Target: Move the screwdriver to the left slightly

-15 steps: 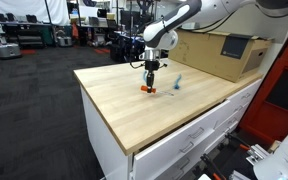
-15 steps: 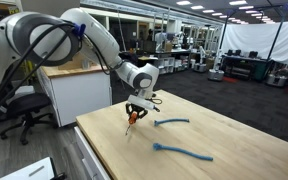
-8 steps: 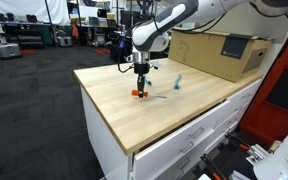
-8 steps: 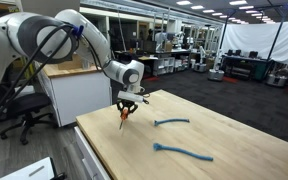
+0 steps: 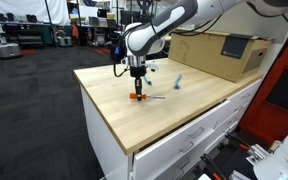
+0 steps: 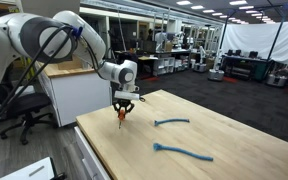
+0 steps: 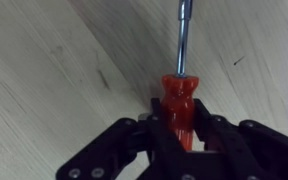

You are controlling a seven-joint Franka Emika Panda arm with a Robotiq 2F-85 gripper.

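Gripping the screwdriver (image 5: 137, 95) by its orange handle, the gripper (image 5: 136, 87) points down over the table (image 5: 184, 120) in an exterior view; in an exterior view the screwdriver (image 6: 121, 117) hangs at 6 o'clock below the gripper (image 6: 122, 107); wrist view: jaws clamp the handle, shaft toward 12 o'clock.
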